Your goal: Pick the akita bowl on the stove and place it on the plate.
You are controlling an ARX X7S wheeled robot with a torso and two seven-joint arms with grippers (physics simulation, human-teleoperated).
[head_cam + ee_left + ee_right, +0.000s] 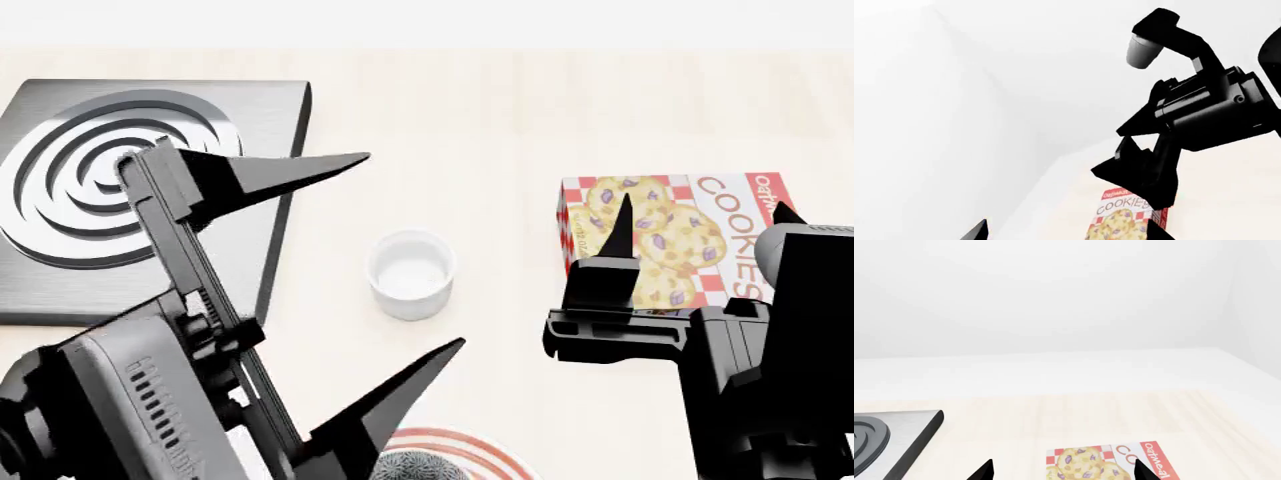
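The stove (274, 120) lies at the back left with its ring burner bare; my left arm hides part of it. At the head view's bottom edge a speckled akita bowl (416, 468) rests on the red-ringed plate (501, 455), and only their tops show. My left gripper (407, 252) hangs high in the foreground, open and empty, above the plate and bowl. Over the cookie box my right gripper (705, 208) is open and empty too. The left gripper (1067, 233) and the right gripper (1064, 472) show only their fingertips in their wrist views.
A small plain white cup (411, 272) stands mid-table between the stove and a flat cookie box (667, 245). The cookie box (1127, 220) lies beyond my left fingers, under the right arm (1201, 100). The right wrist view holds the stove's corner (901, 432) and the box (1107, 462).
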